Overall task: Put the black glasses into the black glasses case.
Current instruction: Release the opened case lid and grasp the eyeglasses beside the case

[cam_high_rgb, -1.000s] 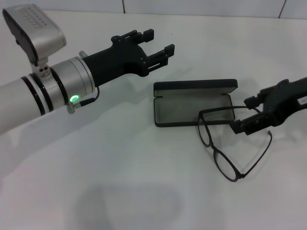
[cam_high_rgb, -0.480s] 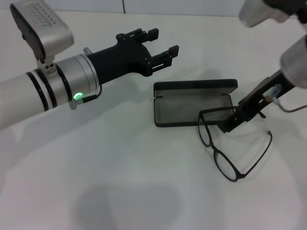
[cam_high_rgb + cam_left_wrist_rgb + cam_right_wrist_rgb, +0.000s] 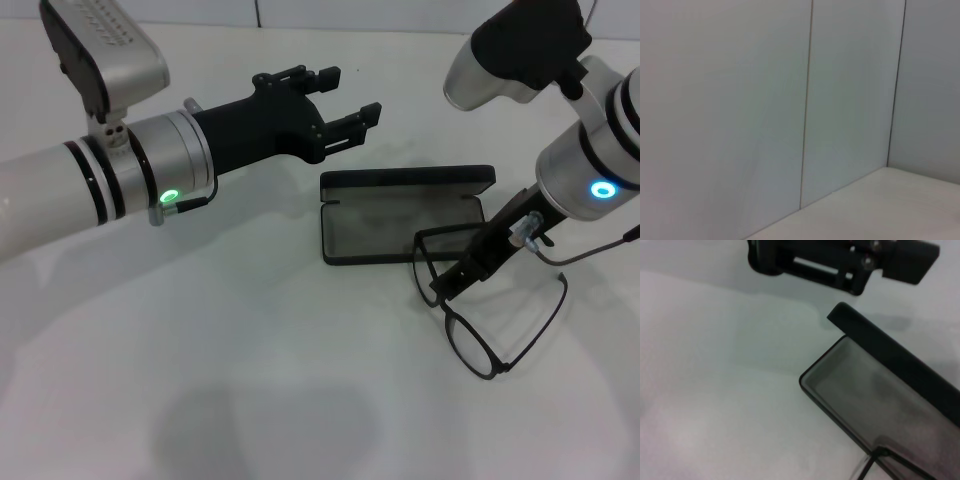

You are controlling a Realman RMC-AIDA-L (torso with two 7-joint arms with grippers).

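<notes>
Head view, nearest first: the black glasses [image 3: 480,315] lie open on the white worktop [image 3: 250,380], one lens just below the right tool [image 3: 443,290], the other's rim over the near edge of the black glasses case [image 3: 400,215]. The right tool slants down onto the frame near the bridge; whether it grips cannot be told. Beyond it the case lies open, grey lining up. Farther off, the left tool [image 3: 345,98] hovers, fingers spread.

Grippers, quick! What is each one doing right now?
Left gripper: open, holding nothing, hovering behind the open flat black glasses case.
Right gripper: down at the thin black wire-framed glasses; open or shut cannot be told.
</notes>
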